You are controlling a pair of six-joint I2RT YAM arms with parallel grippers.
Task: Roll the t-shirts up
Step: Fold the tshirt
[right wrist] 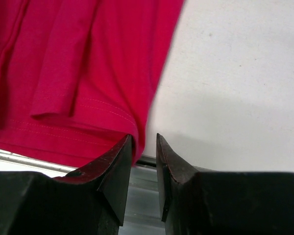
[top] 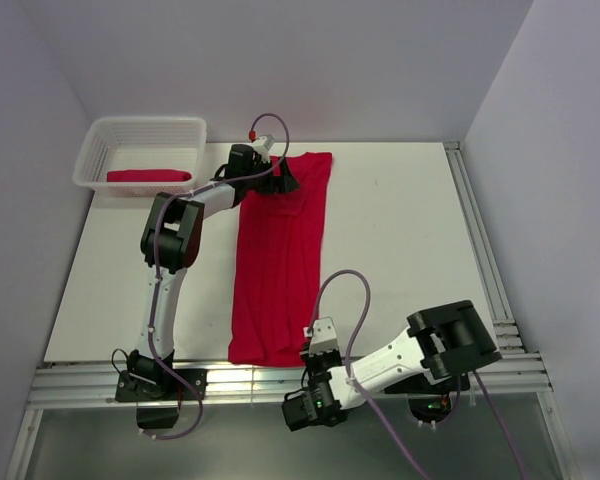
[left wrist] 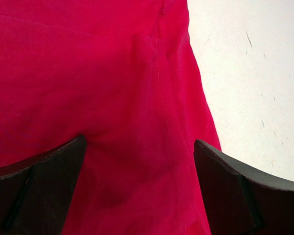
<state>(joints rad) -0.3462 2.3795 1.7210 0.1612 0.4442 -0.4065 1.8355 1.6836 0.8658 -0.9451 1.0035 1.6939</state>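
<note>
One crimson t-shirt (top: pixel 280 260) lies flat on the white table (top: pixel 410 230), folded into a long strip running from far to near. A second t-shirt (top: pixel 148 176) lies rolled inside the white mesh basket (top: pixel 140 125). My left gripper (top: pixel 283 180) hovers over the strip's far end, jaws wide open with red cloth (left wrist: pixel 112 73) beneath and between them, holding nothing. My right gripper (top: pixel 317 338) is at the strip's near right corner. In the right wrist view (right wrist: pixel 143 139) its jaws stand a narrow gap apart, with the hem corner (right wrist: pixel 132 125) at the left fingertip and not pinched.
The basket stands at the table's far left corner. A metal rail (top: pixel 240 385) runs along the near edge, just under the right gripper (right wrist: pixel 142 196). Another rail (top: pixel 480 240) runs along the right side. Walls close in on the left, back and right.
</note>
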